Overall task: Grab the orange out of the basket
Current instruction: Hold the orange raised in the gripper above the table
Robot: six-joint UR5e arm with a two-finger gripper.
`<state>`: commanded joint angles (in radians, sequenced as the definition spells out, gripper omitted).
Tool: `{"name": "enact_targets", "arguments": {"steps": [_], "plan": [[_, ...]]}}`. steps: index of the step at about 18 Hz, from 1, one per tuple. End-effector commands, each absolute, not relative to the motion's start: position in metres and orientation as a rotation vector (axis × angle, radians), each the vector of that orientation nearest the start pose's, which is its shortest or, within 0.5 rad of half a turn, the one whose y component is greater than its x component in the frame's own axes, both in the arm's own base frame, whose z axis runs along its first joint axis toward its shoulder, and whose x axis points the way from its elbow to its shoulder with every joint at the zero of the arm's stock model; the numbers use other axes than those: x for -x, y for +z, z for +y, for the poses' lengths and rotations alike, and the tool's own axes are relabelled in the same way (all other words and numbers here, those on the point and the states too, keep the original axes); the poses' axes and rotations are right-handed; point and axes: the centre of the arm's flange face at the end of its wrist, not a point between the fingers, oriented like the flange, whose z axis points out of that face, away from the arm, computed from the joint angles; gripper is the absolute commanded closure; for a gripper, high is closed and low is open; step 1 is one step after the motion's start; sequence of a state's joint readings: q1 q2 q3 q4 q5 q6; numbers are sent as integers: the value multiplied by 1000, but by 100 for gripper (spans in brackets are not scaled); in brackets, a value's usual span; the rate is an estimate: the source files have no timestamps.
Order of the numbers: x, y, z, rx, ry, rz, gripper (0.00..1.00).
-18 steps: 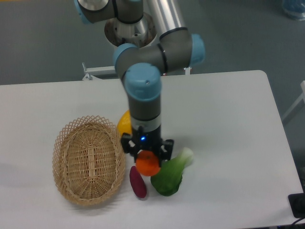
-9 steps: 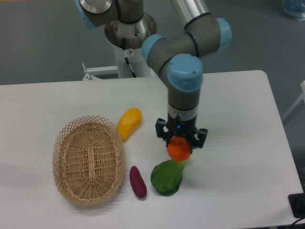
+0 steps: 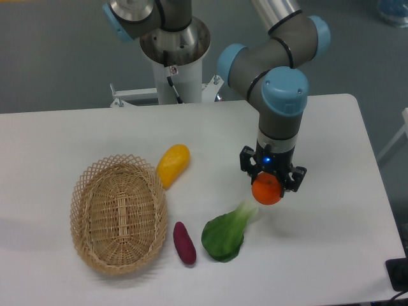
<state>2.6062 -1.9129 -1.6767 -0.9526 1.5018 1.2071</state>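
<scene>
My gripper is shut on the small round orange and holds it above the white table, right of the leafy green vegetable. The oval tan wicker basket sits on the table at the left, well away from the gripper. Nothing lies inside the basket.
An elongated yellow-orange fruit lies just right of the basket's far rim. A purple sweet potato and a green leafy vegetable lie at the front middle of the table. The arm's base stands behind the table.
My gripper has carried the orange to the right, from beside the basket and over the green vegetable to a spot right of it. The other produce has not moved.
</scene>
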Motion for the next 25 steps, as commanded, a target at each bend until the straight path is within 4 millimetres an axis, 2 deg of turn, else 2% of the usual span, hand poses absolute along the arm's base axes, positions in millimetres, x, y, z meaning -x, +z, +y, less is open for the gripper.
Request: {"name": "enact_targets", "arguments": {"steps": [2,8,25], "plan": [[464,313,426,2988,198,294,45],[473,311,428,3003,216,318,45],[473,305,423,3048,232,317,45]]}}
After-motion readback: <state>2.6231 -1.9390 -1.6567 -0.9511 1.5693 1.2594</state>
